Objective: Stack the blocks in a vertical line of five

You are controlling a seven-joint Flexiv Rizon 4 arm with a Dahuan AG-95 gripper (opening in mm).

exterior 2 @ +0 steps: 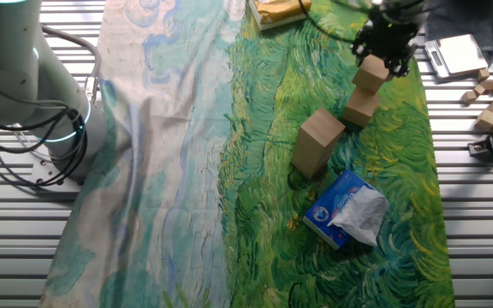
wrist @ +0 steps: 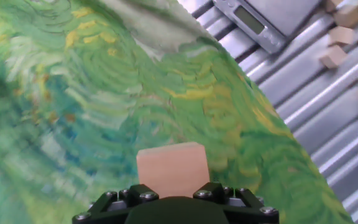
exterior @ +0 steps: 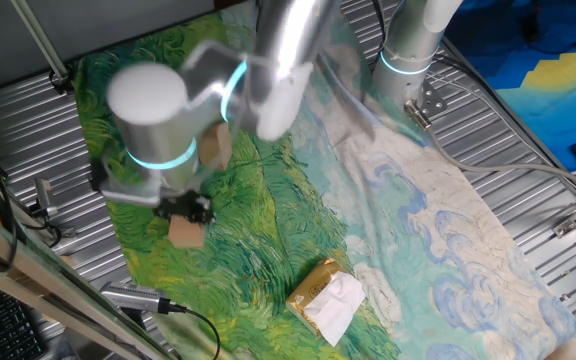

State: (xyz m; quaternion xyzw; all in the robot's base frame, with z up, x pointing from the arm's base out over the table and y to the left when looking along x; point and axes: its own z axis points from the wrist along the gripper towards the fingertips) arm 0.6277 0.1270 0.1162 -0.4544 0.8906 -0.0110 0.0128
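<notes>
Tool (exterior 2: pixel 387 53) carrying a block (exterior 2: pixel 371 74)

It's clamped on it; I'd square it over the stack (exterior 2: pixel 317 141) before letting go.

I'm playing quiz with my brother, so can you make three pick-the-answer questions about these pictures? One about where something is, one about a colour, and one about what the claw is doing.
1. Where does the blue-and-white packet lie?
A) on top of the blocks
B) on the green cloth
C) on the bare metal table

2. What colour are the blocks?
A) light tan
B) red
C) black

3. What is the claw doing?
A) hanging wide open
B) lying flat on the cloth
C) gripping a block

Answers: B, the packet lies on the cloth beside the blocks; A, every block is plain pale wood; C, the hand view shows a block between the claw's fingers.
</notes>
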